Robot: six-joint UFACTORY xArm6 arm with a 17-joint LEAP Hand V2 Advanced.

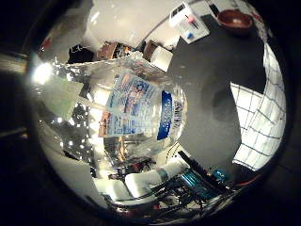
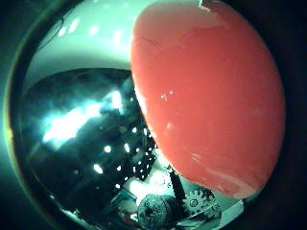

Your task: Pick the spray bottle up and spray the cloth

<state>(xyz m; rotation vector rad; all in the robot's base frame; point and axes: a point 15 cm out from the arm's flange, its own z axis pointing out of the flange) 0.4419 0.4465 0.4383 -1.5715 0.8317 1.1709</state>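
In the right little finger side palm view a clear plastic spray bottle with a blue and white label fills the middle, very close to the palm. White and black robot parts show in the background beyond the bottle's lower edge. A white checked cloth lies on the dark table beyond the bottle. In the right thumb side palm view a smooth red rounded part fills much of the picture, right against the palm. Beside it are clear plastic glints and the hand's gears.
A brown bowl and a white and blue item stand on the dark table far from the bottle. Room furniture shows behind the bottle.
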